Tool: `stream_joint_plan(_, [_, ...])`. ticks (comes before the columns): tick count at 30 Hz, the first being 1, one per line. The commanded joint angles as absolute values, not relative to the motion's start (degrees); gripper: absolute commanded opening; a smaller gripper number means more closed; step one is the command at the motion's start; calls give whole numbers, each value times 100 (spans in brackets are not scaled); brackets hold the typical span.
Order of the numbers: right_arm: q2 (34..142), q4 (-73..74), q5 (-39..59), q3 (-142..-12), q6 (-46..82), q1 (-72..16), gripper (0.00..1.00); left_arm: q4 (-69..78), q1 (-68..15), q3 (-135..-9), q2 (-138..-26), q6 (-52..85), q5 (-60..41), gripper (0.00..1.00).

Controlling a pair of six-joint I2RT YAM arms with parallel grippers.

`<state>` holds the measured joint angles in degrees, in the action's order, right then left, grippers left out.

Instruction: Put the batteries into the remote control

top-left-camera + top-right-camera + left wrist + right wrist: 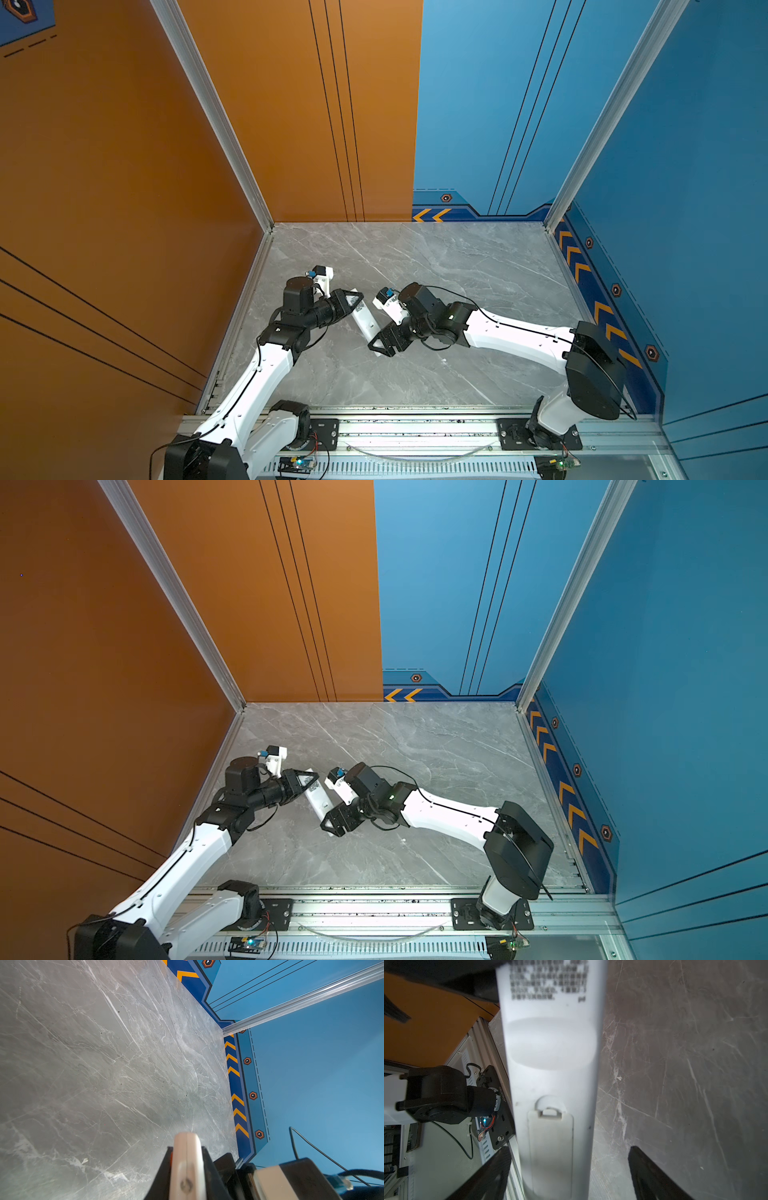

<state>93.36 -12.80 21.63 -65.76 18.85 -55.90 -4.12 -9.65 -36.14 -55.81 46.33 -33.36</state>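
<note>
The left hand [356, 300] pinches one end of the remote control [362, 321], holding it off the tabletop [457, 266] between the two arms, back side up. The right hand [569, 1169] is spread, a finger on each side of the remote's other end without touching it. In the right wrist view the small cover [551, 1147] sits closed with its latch tab [549, 1112] toward the middle of the remote.

The step in hand looks like a second grip, or working that cover. Done well, the right hand closes squarely on the remote's side edges, clear of the cover, while the left holds firm.

No batteries show in any view; they may be inside already, though I cannot tell. The rest of the tabletop shows only marbling, and nothing blocks either arm.
</note>
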Motion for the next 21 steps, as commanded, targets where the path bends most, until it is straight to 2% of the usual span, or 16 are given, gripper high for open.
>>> stream_joint_plan(1, [9442, -1086, 2307, -6536, 2004, -5615, 84, -369, -916, -3623, -5485, 4647, -3266, 0])
stream_joint_plan(12, [9589, -1149, 2215, -6612, 2005, -5669, 68, -334, -879, -3595, -5528, 4638, -3277, 0])
stream_joint_plan(21, [9603, -1248, 2145, -6669, 1930, -5679, 44, -248, -861, -3536, -5555, 4693, -3268, 0])
